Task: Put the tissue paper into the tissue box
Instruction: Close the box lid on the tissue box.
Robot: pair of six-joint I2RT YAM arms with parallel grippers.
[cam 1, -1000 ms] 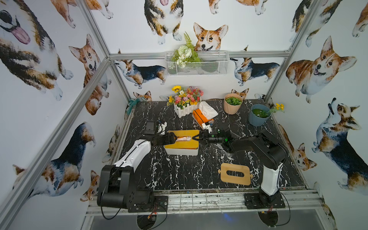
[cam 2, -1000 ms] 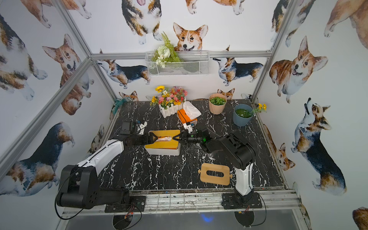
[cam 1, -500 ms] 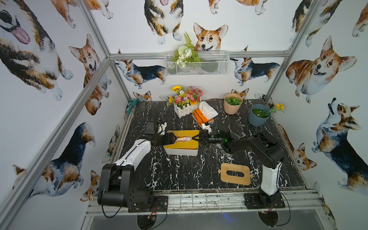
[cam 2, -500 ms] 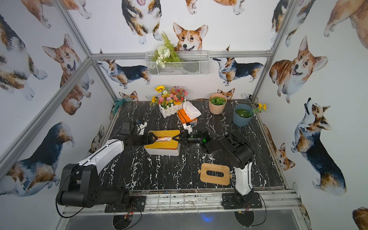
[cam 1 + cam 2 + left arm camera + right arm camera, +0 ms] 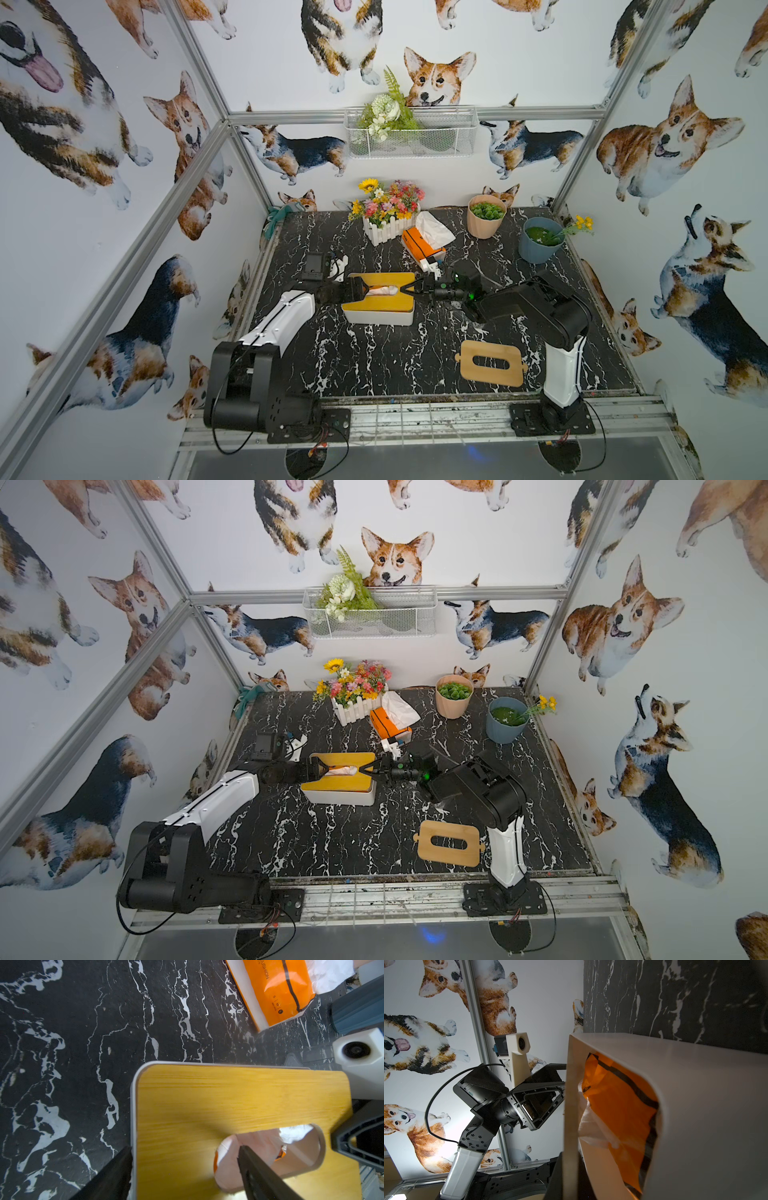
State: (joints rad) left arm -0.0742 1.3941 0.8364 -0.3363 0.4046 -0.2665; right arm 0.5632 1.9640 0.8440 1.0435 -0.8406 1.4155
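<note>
Tissue paper (image 5: 381, 289): down inside tissue box (image 5: 376, 319), mid-table, showing through slot of wooden lid (image 5: 380, 306). Box long axis runs left–right, slot along it. My left gripper (image 5: 363, 289) at box's left end, jaws spread wide, holding nothing: one finger (image 5: 257, 1169) over slot, other outside end wall. My right gripper (image 5: 410, 289) at right end, clamped tight; whether it pinches lid edge, cannot tell. Tissue lies just right of left hand, so left looks better placed for tucking.
</note>
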